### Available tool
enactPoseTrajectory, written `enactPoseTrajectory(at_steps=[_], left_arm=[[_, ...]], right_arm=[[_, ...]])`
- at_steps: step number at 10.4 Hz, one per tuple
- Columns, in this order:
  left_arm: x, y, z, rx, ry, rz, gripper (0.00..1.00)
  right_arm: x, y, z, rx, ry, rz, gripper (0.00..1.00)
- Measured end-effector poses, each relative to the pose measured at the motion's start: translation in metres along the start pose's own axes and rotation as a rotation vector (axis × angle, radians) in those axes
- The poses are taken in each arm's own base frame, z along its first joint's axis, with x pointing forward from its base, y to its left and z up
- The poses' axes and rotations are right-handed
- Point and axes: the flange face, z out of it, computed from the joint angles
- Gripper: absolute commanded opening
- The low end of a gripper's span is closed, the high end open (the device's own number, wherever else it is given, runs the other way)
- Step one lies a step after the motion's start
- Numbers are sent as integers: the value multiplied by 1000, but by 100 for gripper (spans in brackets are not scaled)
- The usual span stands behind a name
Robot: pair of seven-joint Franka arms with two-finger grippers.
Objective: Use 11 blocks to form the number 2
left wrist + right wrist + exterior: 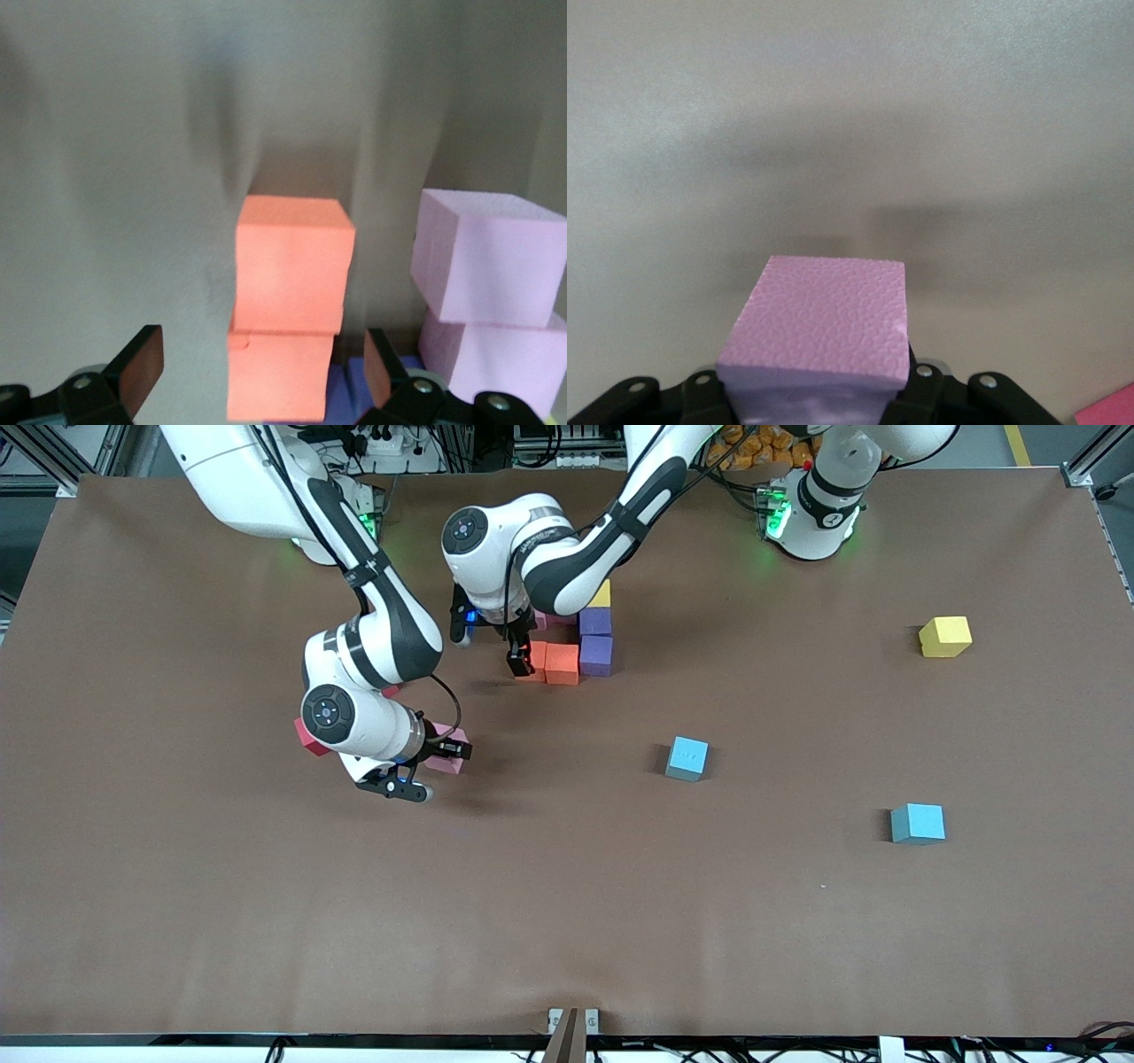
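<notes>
Pink block [819, 332] (pebbled foam cube) — clamped in right pincer [815, 390].

Left hand [257, 376]: hovering with its fingers [142, 363] standing wide apart, gripping nothing.
Orange blocks [291, 305]: two sitting on the worktop [133, 177], touching each other in a line, lying between the fingers.
Pink blocks [487, 292]: two lying just beside the orange blocks, touching each other.
Purple block [341, 394]: peeking out between the orange blocks and the pink blocks, mostly hidden.
</notes>
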Motion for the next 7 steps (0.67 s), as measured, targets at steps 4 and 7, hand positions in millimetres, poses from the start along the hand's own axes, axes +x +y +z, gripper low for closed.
enactPoseTrajectory(at_steps=[4, 7], left_arm=[[-91, -71, -40, -33, -37, -147, 100], [-201, -159, -60, -48, -23, -337, 100]], right_arm=[[-15, -16, 8, -11, -9, 8, 25], [-53, -63, 31, -26, -6, -49, 24]])
